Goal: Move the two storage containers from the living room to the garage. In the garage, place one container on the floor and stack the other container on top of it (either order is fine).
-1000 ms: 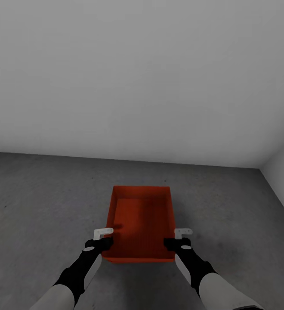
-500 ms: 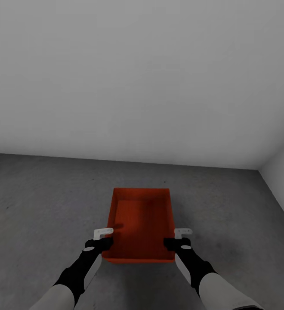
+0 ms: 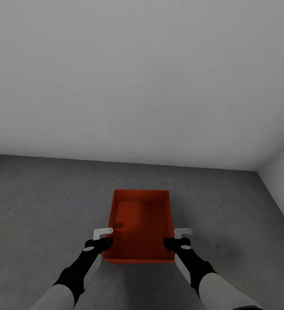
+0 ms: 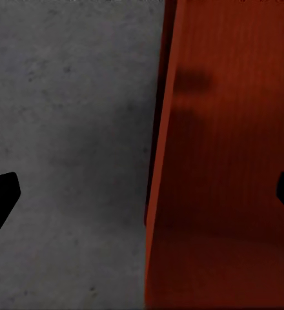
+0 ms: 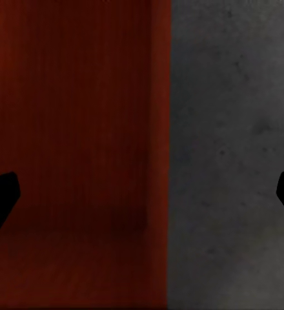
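i see one orange-red storage container above the grey concrete floor, facing a white wall. my left gripper and right gripper straddle its side walls, fingers spread wide apart.

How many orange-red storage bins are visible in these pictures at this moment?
1. The bin sits low over the grey floor, between the left gripper and the right gripper, each straddling a side wall. A second bin nested beneath it cannot be excluded.
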Controlling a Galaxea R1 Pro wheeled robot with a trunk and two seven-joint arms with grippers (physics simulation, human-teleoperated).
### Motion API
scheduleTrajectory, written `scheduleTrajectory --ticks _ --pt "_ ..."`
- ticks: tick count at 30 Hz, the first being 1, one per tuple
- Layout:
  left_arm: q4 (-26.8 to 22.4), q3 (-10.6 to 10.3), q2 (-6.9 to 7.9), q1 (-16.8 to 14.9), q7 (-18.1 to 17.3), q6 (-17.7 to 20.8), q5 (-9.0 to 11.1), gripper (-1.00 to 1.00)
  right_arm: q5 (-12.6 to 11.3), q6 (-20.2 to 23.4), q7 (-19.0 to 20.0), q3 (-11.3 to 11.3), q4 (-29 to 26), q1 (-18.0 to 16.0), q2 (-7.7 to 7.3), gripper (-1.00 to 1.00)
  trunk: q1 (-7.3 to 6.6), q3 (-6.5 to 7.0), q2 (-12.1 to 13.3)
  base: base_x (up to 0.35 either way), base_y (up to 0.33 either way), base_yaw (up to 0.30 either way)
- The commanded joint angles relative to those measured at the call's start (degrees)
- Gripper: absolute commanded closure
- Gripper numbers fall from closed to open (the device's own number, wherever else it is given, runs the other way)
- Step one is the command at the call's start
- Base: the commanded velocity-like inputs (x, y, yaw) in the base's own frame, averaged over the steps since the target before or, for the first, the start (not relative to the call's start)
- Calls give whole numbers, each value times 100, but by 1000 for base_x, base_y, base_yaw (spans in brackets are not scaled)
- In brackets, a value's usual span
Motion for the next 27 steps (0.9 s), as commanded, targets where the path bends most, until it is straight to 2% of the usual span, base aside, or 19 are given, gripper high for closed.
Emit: scheduleTrajectory --ticks 1,17,24,27 --pt "-11 -38 6 -1 51 25 60 -100 -11 45 -41 44 -12 1 -5 -100 -23 15 39 0 0 0" --pt "-1 -30 19 -1 12 14 85 -100 -16 18 -42 35 -67 0 -4 -100 -374 302 681 0 0 0" --pt "-17 -40 13 -1 44 24 409 -100 -20 17 -40 33 -96 0 -3 -100 -528 428 962 0 0 0" --pt "-20 -48 10 -1 49 31 476 -100 -20 35 -40 30 -140 -1 -5 -100 -594 482 1082 0 0 0"
